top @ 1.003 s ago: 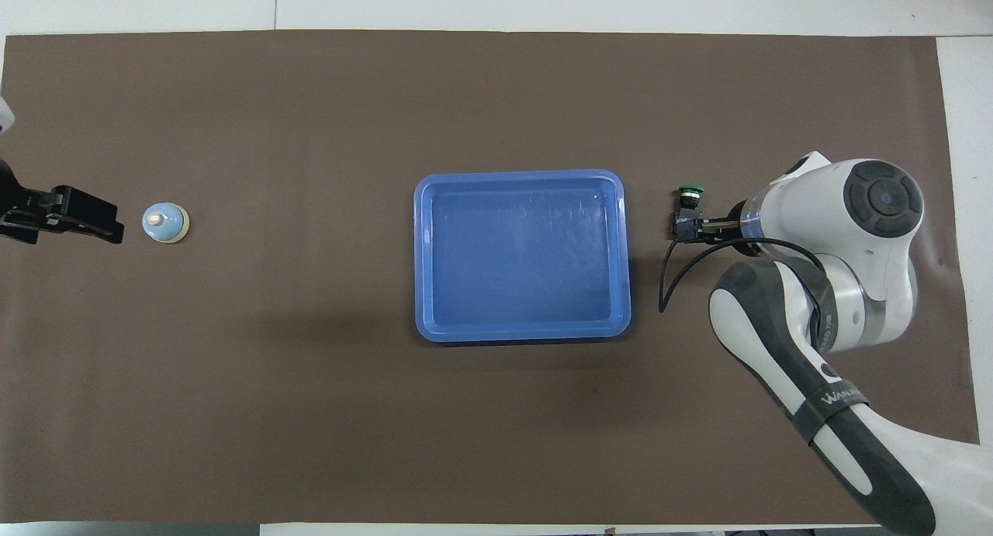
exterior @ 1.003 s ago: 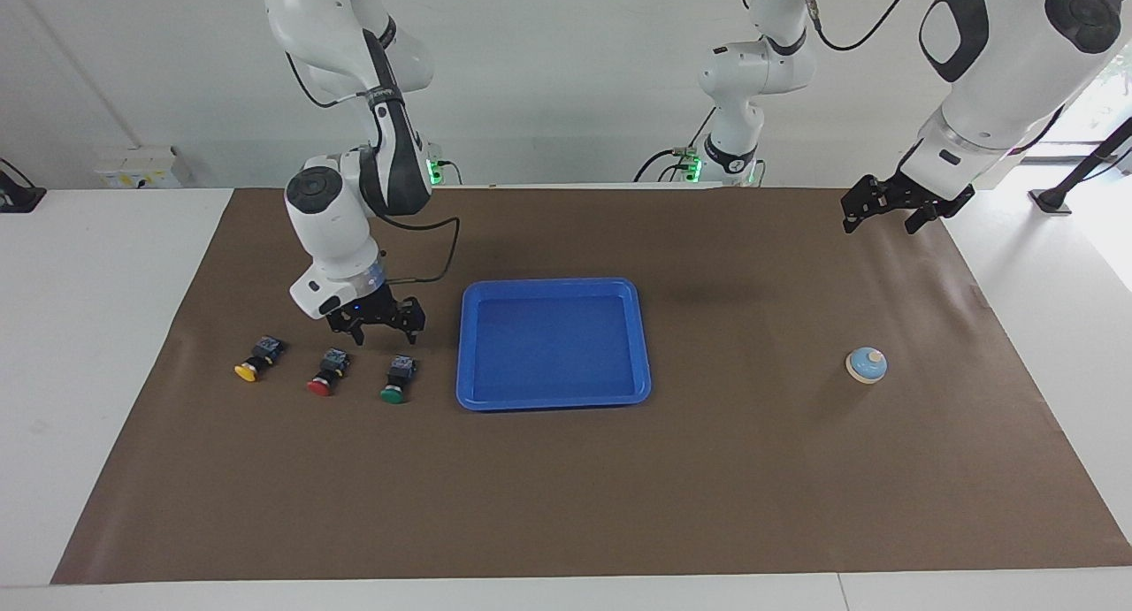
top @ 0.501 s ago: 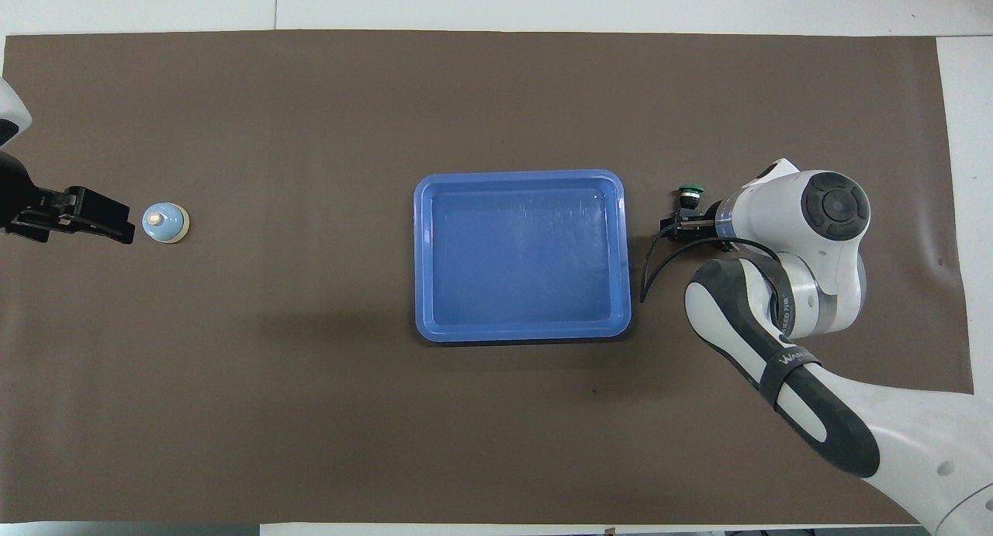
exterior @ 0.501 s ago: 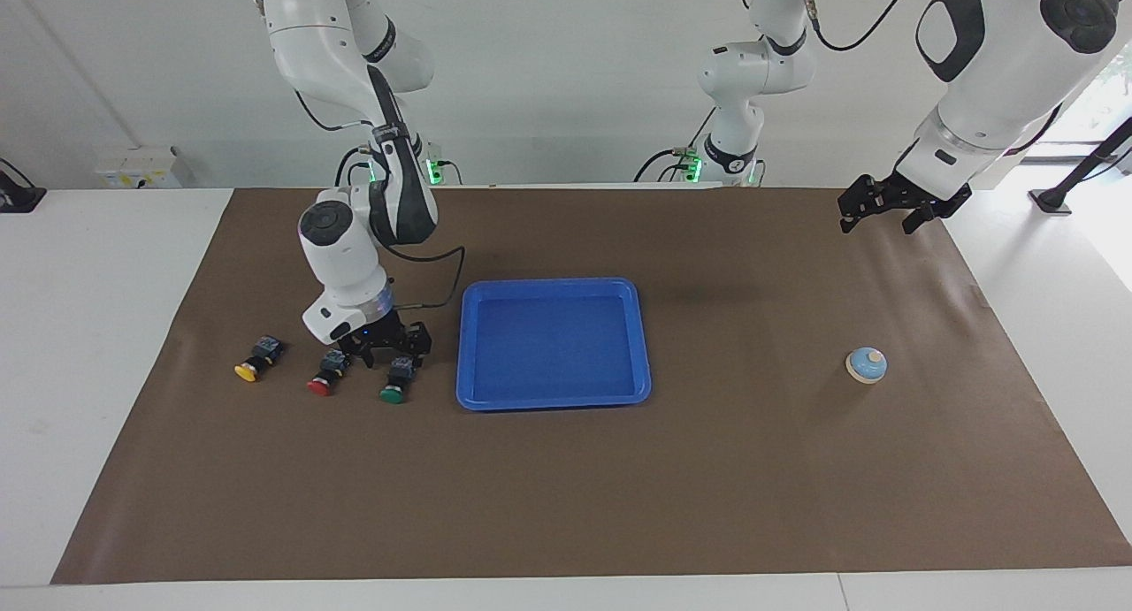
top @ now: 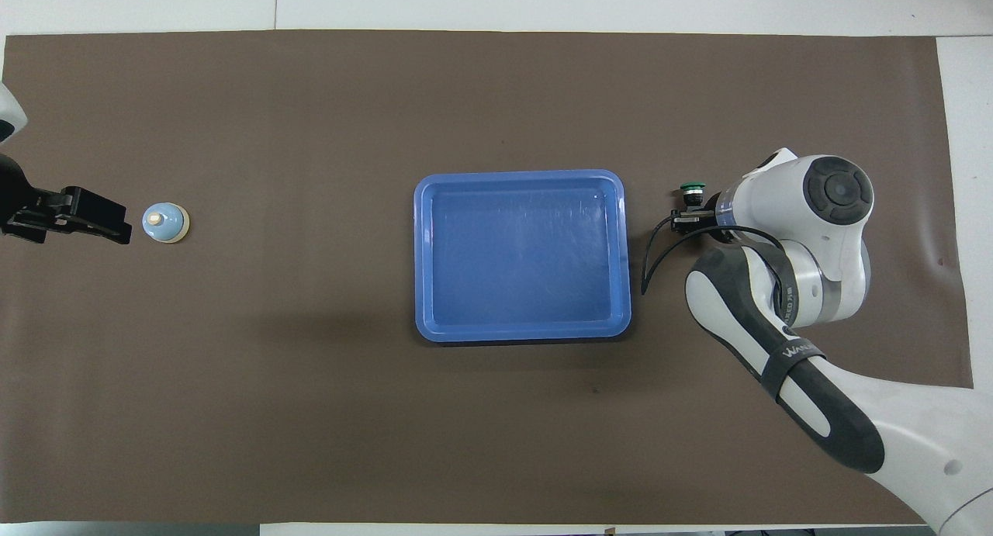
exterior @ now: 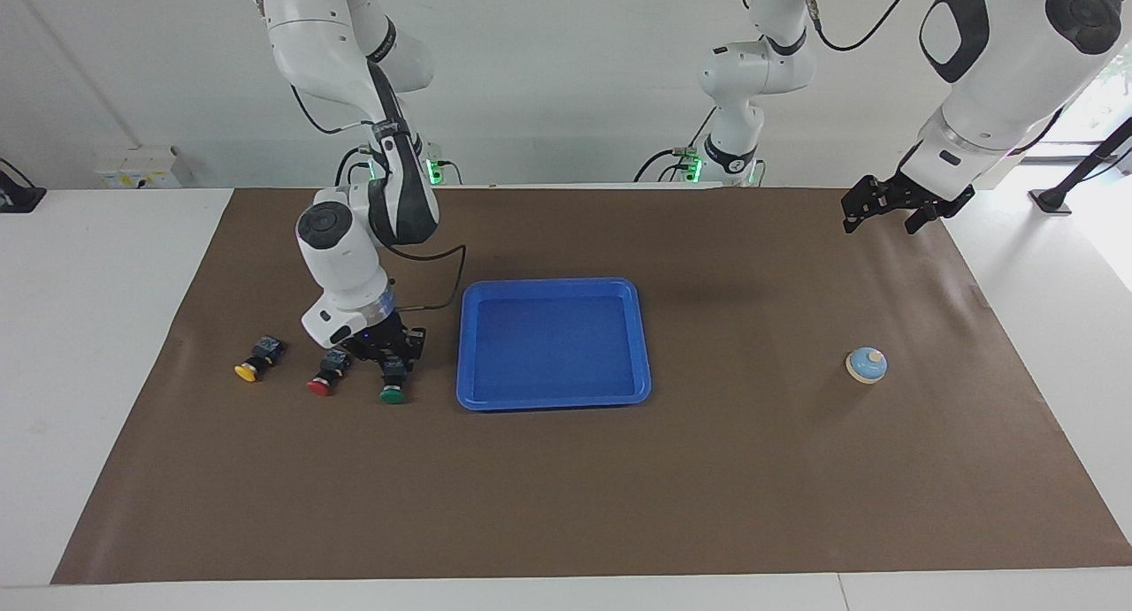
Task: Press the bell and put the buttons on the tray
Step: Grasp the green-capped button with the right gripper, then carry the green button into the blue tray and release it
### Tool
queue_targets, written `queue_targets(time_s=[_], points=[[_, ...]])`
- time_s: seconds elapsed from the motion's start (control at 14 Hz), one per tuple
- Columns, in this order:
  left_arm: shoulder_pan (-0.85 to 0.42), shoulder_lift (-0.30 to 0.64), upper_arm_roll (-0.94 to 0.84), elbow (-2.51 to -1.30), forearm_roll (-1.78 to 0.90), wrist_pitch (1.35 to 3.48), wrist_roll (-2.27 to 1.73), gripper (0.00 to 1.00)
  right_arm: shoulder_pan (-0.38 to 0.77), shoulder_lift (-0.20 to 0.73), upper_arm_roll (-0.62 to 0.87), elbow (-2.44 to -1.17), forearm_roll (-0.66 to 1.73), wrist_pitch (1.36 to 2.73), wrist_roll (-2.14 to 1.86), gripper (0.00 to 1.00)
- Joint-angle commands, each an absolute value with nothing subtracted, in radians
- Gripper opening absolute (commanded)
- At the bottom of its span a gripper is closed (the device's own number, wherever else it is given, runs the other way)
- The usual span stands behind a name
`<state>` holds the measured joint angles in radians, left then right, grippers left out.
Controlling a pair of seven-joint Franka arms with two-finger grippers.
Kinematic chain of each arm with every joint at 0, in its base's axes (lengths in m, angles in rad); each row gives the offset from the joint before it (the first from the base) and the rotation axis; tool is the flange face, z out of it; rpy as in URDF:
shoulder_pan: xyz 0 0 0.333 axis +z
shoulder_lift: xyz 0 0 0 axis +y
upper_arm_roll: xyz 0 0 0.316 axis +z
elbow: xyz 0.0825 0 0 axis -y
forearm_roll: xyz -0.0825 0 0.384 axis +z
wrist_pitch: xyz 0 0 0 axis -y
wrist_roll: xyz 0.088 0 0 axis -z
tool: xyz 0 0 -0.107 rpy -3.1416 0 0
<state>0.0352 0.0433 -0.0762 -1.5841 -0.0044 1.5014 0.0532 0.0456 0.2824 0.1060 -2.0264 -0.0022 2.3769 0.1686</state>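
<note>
Here, right gripper [exterior: 391, 363] apparently clamps the green button [exterior: 393, 386] beside the tray [exterior: 553, 287]; left gripper [exterior: 891, 206] waits, fingers spread.

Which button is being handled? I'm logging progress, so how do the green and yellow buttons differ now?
The green button has a green cap and sits beside the tray, the right gripper shut on its body. The yellow button has a yellow cap, lies farthest from the tray, untouched. Both lie on the table.

The tray [exterior: 553, 286] looks like smooth, glossy blue plastic. A matt brown paper-like sheet [exterior: 566, 496] covers the white, smooth table [exterior: 97, 328]. The arms' shells [exterior: 340, 257] are glossy white plastic.
</note>
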Motion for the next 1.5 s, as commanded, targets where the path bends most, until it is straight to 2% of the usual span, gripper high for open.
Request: queue_targets(time_s=[0.0,0.21,0.36,0.64,1.0,1.22,1.36,1.43], points=[[0.037,0.029,-0.077,-1.592,0.000,1.499,0.052,1.00,0.075,0.293,0.107,-1.910,0.003,2.266,0.192,0.00],[0.041,0.029,-0.075,-1.594,0.000,1.499,0.052,1.00,0.155,0.311,0.106,-1.812,0.003,2.188,0.253,0.00],[0.041,0.029,-0.074,-1.594,0.000,1.499,0.052,1.00,0.231,0.318,0.106,-1.810,0.002,2.194,0.316,0.00],[0.041,0.029,-0.074,-1.594,0.000,1.499,0.052,1.00,0.304,0.339,0.106,-1.844,0.002,2.242,0.397,0.00],[0.041,0.029,-0.074,-1.592,0.000,1.499,0.052,1.00,0.328,0.350,0.106,-1.954,0.002,2.400,0.445,0.00],[0.041,0.029,-0.074,-1.594,0.000,1.499,0.052,1.00,0.328,0.351,0.106,-1.962,0.002,2.410,0.466,0.00],[0.041,0.029,-0.074,-1.592,0.000,1.499,0.052,1.00,0.327,0.350,0.107,-1.959,0.002,2.395,0.500,1.00],[0.041,0.029,-0.074,-1.594,0.000,1.499,0.052,1.00,0.327,0.345,0.106,-1.953,0.002,2.379,0.499,1.00]])
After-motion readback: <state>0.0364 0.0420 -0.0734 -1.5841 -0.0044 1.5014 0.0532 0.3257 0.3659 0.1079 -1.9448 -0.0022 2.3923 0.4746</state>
